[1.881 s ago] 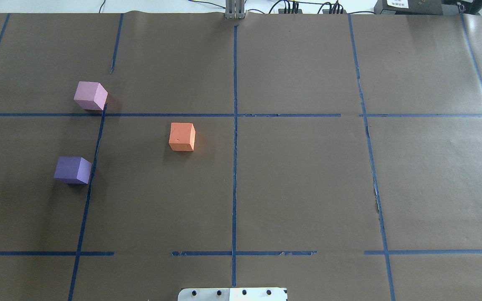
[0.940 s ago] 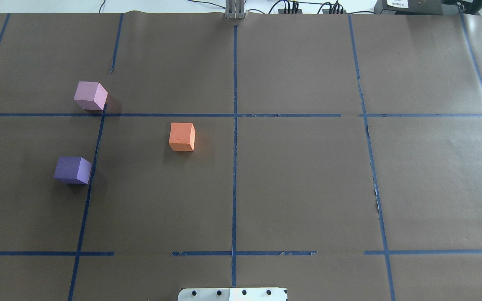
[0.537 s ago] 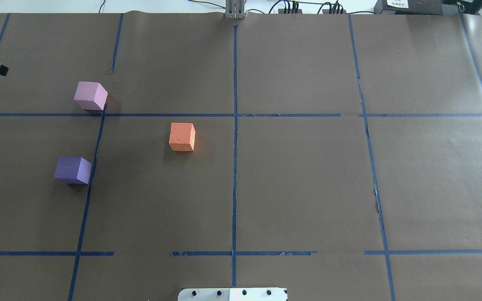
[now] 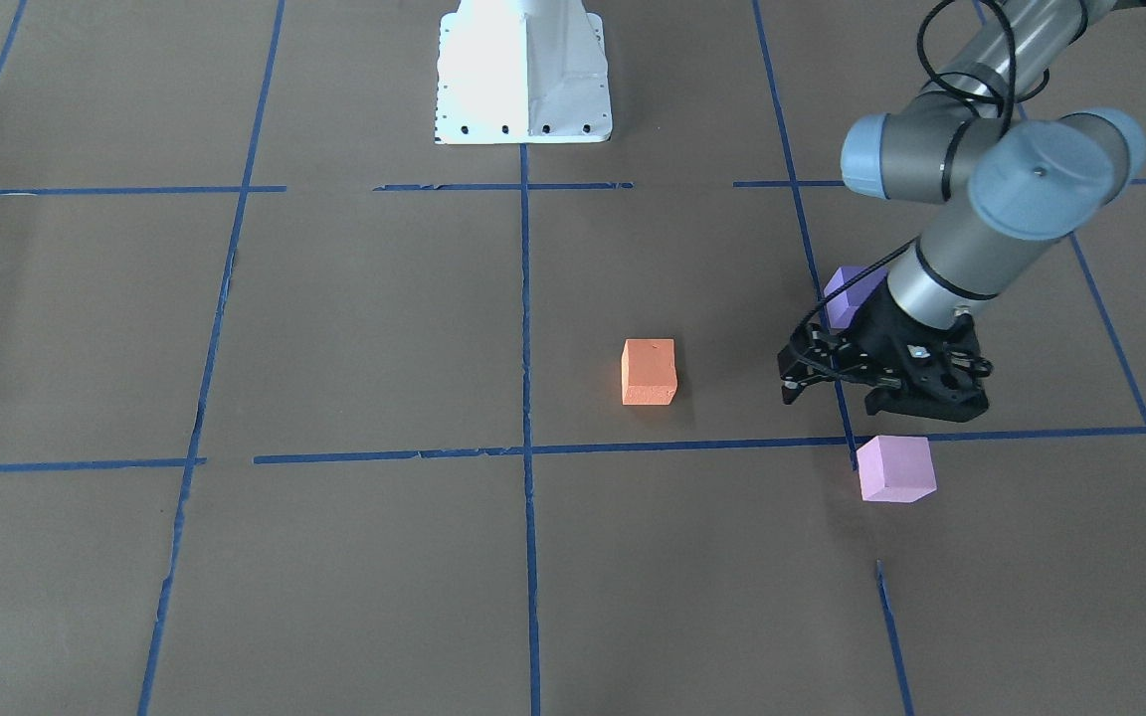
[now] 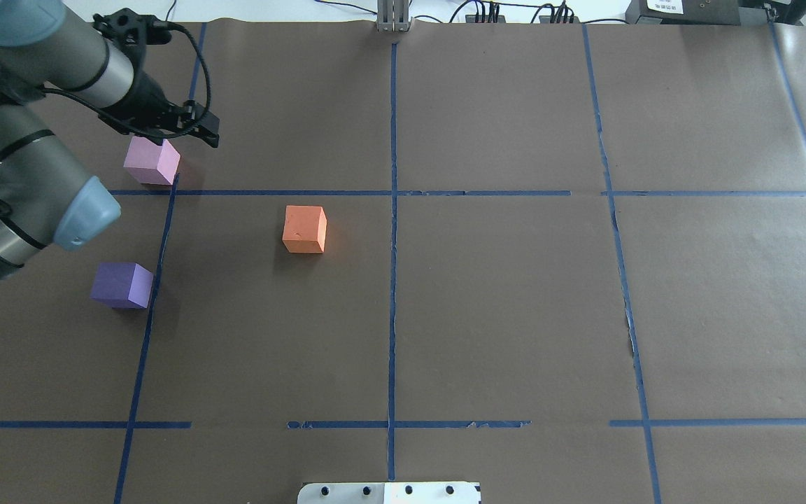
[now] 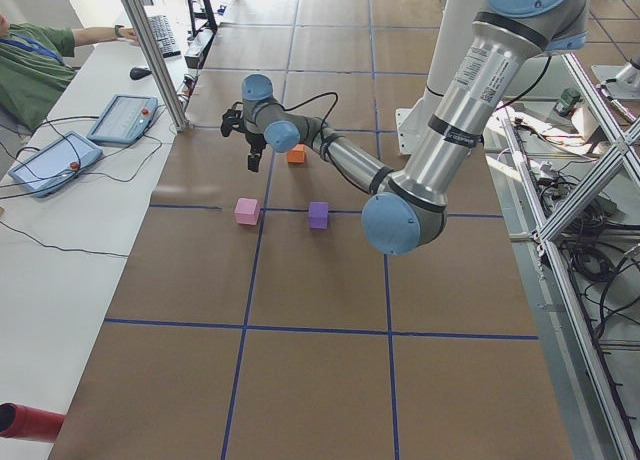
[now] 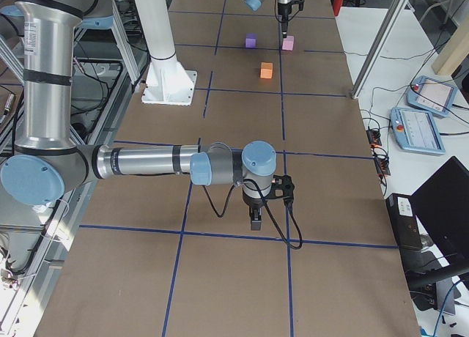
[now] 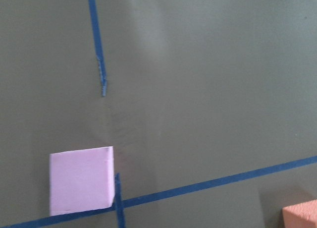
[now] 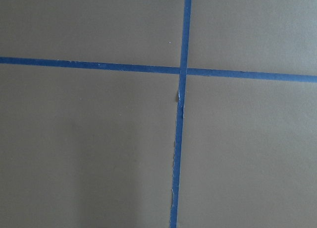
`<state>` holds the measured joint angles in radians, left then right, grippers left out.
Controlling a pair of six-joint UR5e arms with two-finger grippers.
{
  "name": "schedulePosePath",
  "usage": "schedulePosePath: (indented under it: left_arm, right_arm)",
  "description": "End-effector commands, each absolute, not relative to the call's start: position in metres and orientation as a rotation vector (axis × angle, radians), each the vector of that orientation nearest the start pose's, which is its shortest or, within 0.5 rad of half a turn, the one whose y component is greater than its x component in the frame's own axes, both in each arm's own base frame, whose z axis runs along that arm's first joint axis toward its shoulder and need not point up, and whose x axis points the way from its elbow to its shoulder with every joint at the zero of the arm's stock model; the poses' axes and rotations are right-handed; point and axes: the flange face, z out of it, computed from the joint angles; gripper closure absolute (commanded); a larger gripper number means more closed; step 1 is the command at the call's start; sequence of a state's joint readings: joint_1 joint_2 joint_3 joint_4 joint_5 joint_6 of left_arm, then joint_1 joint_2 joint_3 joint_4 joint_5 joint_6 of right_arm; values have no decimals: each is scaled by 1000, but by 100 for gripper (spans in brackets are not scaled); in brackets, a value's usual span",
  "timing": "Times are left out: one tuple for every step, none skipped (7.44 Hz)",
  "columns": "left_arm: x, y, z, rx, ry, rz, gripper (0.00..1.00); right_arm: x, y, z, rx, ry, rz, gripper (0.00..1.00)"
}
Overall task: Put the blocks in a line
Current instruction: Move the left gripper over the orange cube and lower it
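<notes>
One pink block (image 5: 152, 161), judged light, compressible foam, lies near, below and off-centre of left gripper (image 5: 203, 131); fingers wide open. Best held gently across opposite flat faces.

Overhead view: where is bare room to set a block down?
Bare: all right of the orange foam cube, past the central blue tape line. Crowded: far left, around the pale pink foam cube, dark violet foam cube and the left gripper.

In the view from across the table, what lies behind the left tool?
The dark violet-blue block, only in part: one corner and part of its top show past the left tool. The tool and wrist cover the rest of it.
</notes>
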<state>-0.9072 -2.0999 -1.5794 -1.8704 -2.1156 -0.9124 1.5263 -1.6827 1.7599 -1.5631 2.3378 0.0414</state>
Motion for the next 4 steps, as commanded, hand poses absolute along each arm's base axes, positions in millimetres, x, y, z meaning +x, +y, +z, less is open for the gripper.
schedulePosePath:
  left_arm:
    - [428,-570,274,186,937,-98,0]
    - [456,-563,260,173,935,-116,0]
    - [475,-553,265,139,917,-113,0]
    - [483,-548,267,133,886,-117,0]
  right_arm:
    - [44,-451,618,47,-769,-35,0]
    - [44,-451,618,47,-769,-35,0]
    - [44,-451,618,47,-769,-35,0]
    - [44,-451,617,49,-769,-36,0]
